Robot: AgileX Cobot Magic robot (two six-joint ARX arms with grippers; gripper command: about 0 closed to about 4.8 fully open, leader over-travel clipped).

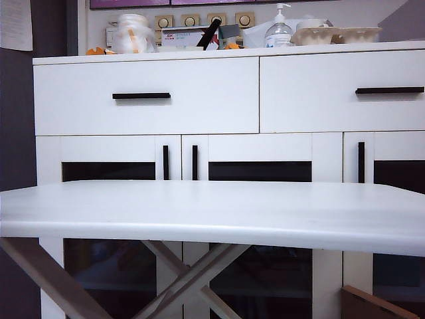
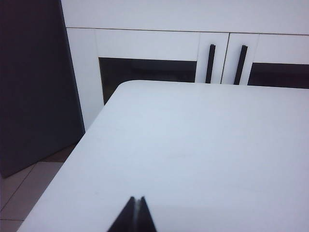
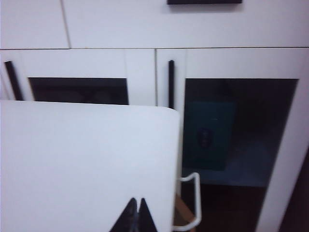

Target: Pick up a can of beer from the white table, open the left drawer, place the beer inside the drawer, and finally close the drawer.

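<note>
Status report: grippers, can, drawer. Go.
Left gripper shut, empty, over table. Right gripper shut, empty, near table's right edge. No can in view. Left drawer closed, nothing blocking it.

Even indoor light; right wrist view blurred.

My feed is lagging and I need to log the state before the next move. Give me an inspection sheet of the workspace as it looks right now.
Surface: large flat white table, bare in every view.
Job's things: wide white left drawer with short black bar handle, shut; silver can of beer, nothing seen.
Clutter: on the white cabinet top, a clear pump bottle, egg cartons, small boxes.
Grippers: left gripper shut, empty, over the table's left part; right gripper shut, empty, near the table's right corner.
Cables: nothing seen.
Surroundings: glass cabinet doors with vertical black handles; a dark teal box inside the right one.
</note>
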